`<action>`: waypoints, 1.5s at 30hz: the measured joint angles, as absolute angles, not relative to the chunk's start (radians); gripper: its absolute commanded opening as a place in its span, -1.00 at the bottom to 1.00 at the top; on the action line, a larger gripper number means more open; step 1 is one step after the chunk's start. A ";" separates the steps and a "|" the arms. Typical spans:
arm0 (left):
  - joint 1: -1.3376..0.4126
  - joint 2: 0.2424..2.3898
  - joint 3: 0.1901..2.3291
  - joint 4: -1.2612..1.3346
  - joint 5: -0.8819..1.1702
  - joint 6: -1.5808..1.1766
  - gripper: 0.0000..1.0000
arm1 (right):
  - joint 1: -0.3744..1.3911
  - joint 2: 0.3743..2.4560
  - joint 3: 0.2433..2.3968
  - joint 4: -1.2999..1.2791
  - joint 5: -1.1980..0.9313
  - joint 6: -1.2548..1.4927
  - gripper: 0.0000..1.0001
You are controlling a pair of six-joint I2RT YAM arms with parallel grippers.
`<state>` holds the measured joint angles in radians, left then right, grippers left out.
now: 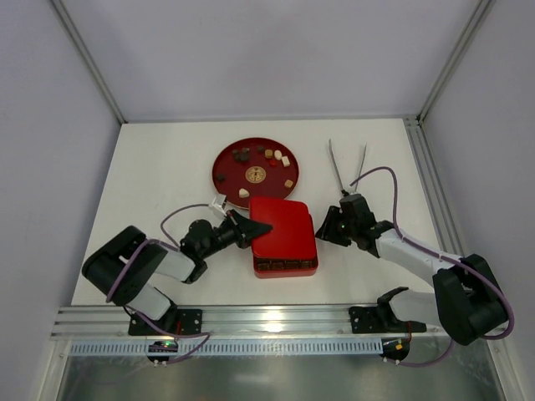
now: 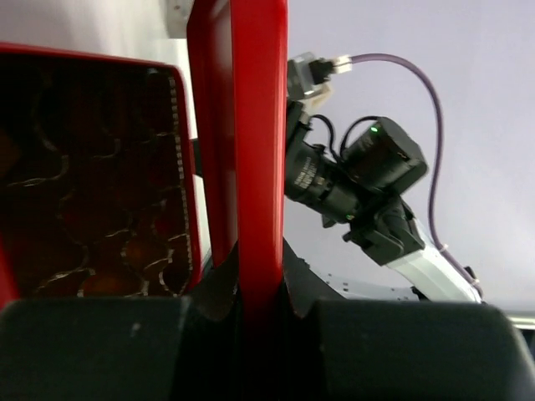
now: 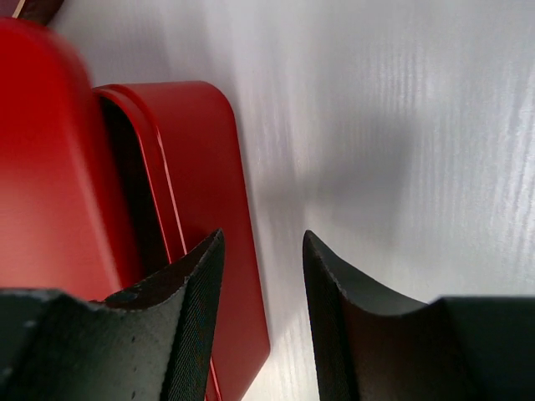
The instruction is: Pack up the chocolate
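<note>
White tabletop (image 1: 159,175) is stretching between pale walls, and toward its far side the chocolate (image 1: 277,155) pieces, dark, tan and cream, are sitting scattered on a round red plate (image 1: 272,185). Just nearer, a red box (image 1: 284,267) is lying with its red lid (image 1: 282,219) covering all but the near row. The left gripper (image 1: 257,227) is clamping the lid's left edge. The right gripper (image 1: 321,225) is hovering beside the box's right side, jaws apart around nothing.
</note>
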<state>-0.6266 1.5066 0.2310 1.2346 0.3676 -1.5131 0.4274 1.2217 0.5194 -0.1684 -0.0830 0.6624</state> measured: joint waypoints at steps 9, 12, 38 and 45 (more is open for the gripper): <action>-0.648 1.645 0.231 1.320 0.366 -1.538 -0.95 | 0.457 1.270 0.514 -0.140 -0.062 0.673 -0.11; -0.648 1.645 0.226 1.332 0.367 -1.538 -0.86 | 0.457 1.270 0.513 -0.135 -0.060 0.676 -0.11; -0.648 1.637 0.122 1.326 0.352 -1.591 -0.58 | 0.466 1.277 0.512 -0.126 -0.046 0.684 -0.12; -0.648 1.637 0.108 1.325 0.353 -1.578 -0.35 | 0.471 1.277 0.512 -0.126 -0.039 0.684 -0.12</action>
